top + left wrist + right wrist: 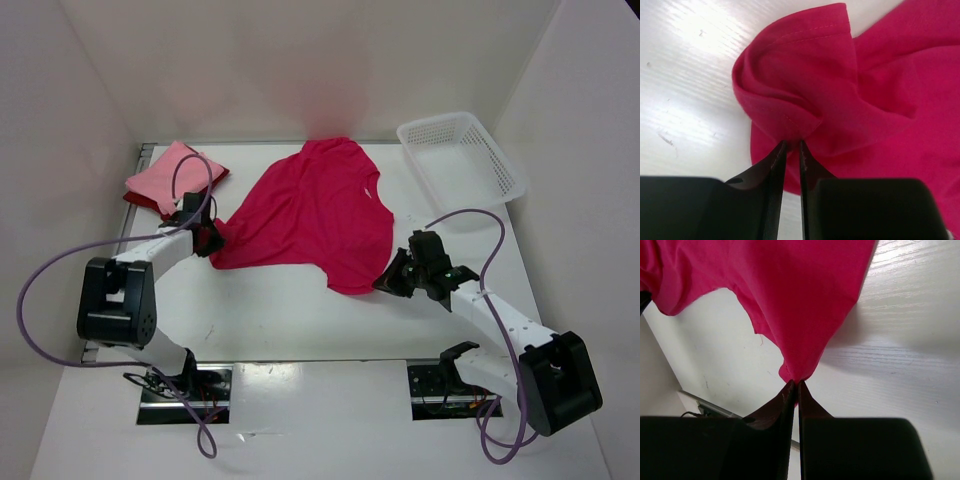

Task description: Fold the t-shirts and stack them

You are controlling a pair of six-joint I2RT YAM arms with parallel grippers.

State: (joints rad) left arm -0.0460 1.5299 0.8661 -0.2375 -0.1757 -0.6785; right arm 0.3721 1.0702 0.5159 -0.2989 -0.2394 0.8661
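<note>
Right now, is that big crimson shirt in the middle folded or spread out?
Spread out: the crimson shirt lies mostly flat on the table; the left pincer and right pincer pinch its bunched corners.

The top external camera looks down from high behind the arm bases, taking in the whole bench [300,330]. Each wrist camera sits close behind its own hand, left hand [790,145] and right hand [795,384], facing the bench. All three views share the magenta-crimson t-shirt [310,215].

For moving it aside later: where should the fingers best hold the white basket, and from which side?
Probably the near rim of the white lattice basket, coming down from above: it sits upright, mouth up, and that thin wall suits a pinch.
</note>
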